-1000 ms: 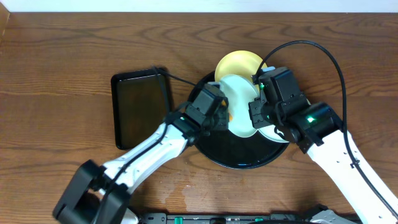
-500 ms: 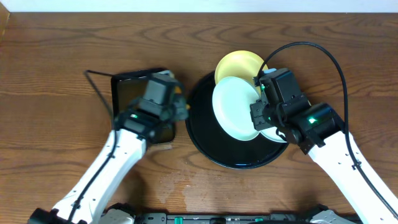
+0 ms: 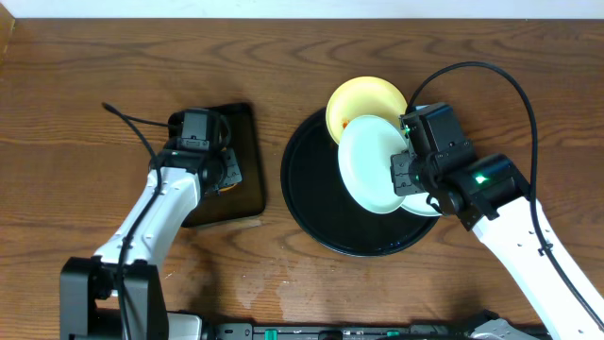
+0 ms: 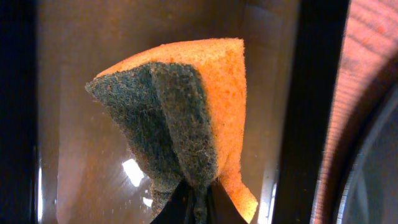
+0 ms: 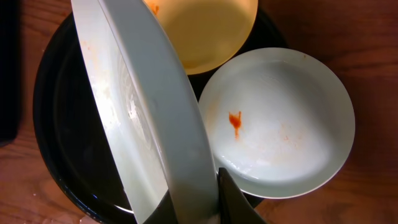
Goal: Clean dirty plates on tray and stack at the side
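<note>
The large round black tray (image 3: 316,203) lies mid-table. My right gripper (image 3: 401,173) is shut on the rim of a mint-white plate (image 3: 373,162) and holds it tilted above the tray; it crosses the left half of the right wrist view (image 5: 155,106). A second mint-white plate (image 5: 280,124) with an orange smear rests on the tray's right edge. The pale yellow plate (image 3: 363,100) sits at the tray's far edge. My left gripper (image 3: 225,173) is shut on an orange and grey sponge (image 4: 180,112) over the rectangular black tray (image 3: 236,203).
The rectangular tray (image 4: 320,93) lies left of the round tray on the brown wooden table (image 3: 85,113). A black cable (image 3: 510,104) loops above the right arm.
My left arm has swung left from the round tray to the rectangular tray with the sponge. The right gripper has shifted the held plate slightly right.
</note>
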Robot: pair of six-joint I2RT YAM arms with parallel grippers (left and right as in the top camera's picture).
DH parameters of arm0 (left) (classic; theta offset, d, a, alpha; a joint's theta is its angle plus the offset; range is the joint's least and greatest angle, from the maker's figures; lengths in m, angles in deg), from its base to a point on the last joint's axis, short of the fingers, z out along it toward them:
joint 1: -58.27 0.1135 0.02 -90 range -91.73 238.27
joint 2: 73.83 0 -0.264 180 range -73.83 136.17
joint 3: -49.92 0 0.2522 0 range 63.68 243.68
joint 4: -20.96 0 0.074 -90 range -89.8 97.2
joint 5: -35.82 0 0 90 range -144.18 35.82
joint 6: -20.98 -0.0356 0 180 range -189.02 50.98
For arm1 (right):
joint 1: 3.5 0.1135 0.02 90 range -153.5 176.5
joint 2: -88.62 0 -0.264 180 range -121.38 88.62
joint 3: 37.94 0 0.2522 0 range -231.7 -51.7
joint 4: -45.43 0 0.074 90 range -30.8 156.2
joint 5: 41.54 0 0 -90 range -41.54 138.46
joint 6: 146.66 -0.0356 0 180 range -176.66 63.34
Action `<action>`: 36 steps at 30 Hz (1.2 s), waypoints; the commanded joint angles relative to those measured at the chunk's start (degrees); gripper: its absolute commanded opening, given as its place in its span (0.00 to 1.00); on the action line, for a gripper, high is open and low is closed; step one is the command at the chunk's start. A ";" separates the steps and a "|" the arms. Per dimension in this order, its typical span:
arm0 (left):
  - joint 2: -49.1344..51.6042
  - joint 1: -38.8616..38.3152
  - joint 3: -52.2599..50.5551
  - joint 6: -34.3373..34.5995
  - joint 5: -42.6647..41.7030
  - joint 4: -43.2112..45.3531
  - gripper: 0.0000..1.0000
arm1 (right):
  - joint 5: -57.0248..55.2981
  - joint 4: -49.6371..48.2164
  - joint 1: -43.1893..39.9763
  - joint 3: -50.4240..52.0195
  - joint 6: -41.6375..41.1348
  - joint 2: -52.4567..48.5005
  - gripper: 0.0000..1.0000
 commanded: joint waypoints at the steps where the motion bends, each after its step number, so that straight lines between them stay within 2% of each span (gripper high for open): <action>1: -0.48 0.17 0.09 -5.14 0.76 1.16 0.09 | -0.81 0.39 -0.22 -1.33 -1.20 0.98 0.01; 2: -0.57 0.20 0.26 -5.25 0.74 0.98 0.17 | -0.83 0.50 -0.22 -1.33 -1.20 0.98 0.01; 3: -0.72 0.17 0.63 -5.22 0.72 0.46 0.33 | -0.83 0.52 -0.24 -1.33 -1.20 0.98 0.01; 4: -0.98 0.17 1.07 -5.22 0.70 -0.22 0.54 | -0.81 0.55 -0.33 -1.33 -1.22 0.98 0.01; 5: -1.49 0.17 1.68 -5.20 0.63 -1.03 0.60 | -0.81 0.55 -0.55 -1.33 -1.40 0.98 0.01; 10: -7.06 0.11 4.68 -5.20 -0.39 -3.93 0.66 | -1.25 1.42 -5.86 -1.33 -5.75 0.98 0.01; 13: -12.11 0.13 4.81 -5.22 -0.37 -4.31 0.70 | 4.04 1.79 -13.05 -1.33 -7.80 1.03 0.01; 16: -16.09 0.13 4.81 -5.22 -0.35 -4.76 0.72 | 12.74 1.79 -21.64 -1.33 -6.86 1.05 0.01; 22: -19.10 0.13 4.79 -5.22 -0.35 -5.64 0.74 | 21.86 2.23 -42.71 -1.16 -3.87 -0.13 0.01; 25: -18.67 0.13 4.72 -5.20 -0.35 -6.16 0.74 | 26.38 1.90 -52.54 -1.16 -3.69 -2.54 0.01; 30: -18.40 0.13 4.68 -5.22 -0.35 -6.54 0.74 | 26.69 -0.39 -65.51 -1.11 -6.93 -8.59 0.01; 36: -18.40 0.13 4.68 -5.20 -0.35 -6.54 0.74 | 26.91 -6.88 -73.94 -1.11 -12.72 -18.49 0.01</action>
